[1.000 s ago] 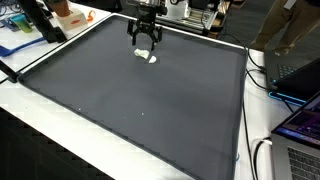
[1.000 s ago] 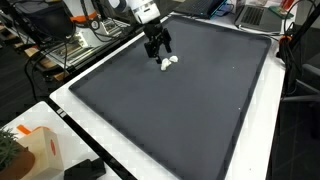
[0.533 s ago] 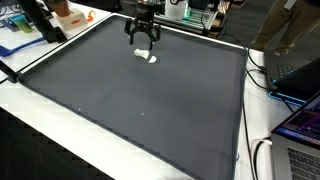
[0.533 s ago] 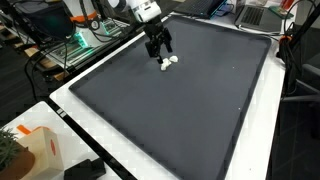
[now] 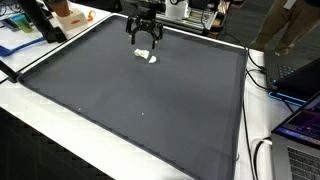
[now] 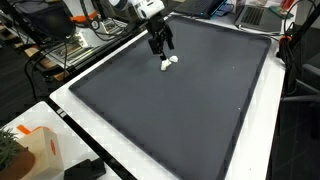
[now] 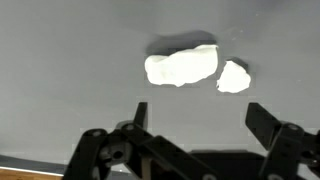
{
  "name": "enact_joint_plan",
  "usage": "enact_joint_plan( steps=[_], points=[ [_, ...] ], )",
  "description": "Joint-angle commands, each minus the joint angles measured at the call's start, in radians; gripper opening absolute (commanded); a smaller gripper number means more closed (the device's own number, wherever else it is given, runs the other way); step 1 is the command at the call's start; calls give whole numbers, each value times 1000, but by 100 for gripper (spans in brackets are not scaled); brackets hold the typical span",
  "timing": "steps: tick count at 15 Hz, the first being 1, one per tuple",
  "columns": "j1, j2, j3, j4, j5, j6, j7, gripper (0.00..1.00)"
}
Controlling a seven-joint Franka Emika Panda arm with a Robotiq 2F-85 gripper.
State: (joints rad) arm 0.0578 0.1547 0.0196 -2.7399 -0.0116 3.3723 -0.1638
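In an exterior view, your gripper [image 5: 146, 42] hangs over the far part of the dark mat [image 5: 140, 110], jaws spread wide and holding nothing. The white lumps [image 5: 149, 57] lie on the mat just below the fingertips, not touching them. In an exterior view, the gripper [image 6: 160, 46] again stands with jaws apart near the mat's [image 6: 190, 110] far edge, and the white lumps [image 6: 168, 63] rest side by side just beside its tips. In the wrist view, the gripper [image 7: 200, 115] shows both fingers spread with bare mat [image 7: 80, 40] between them. The larger lump [image 7: 182, 66] and the smaller lump [image 7: 234, 76] lie ahead of that gap, almost touching each other.
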Motion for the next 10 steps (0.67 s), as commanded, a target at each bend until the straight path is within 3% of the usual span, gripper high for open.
enact_joint_plan(
  steps=[1, 7, 9, 10],
  points=[
    [19, -49, -15, -19, 21, -51, -6, 100],
    [118, -99, -118, 2, 74, -213, -17, 100],
    [121, -121, -100, 16, 61, -280, 17, 100],
    [68, -134, -36, 23, 33, -311, 51, 100]
  ],
)
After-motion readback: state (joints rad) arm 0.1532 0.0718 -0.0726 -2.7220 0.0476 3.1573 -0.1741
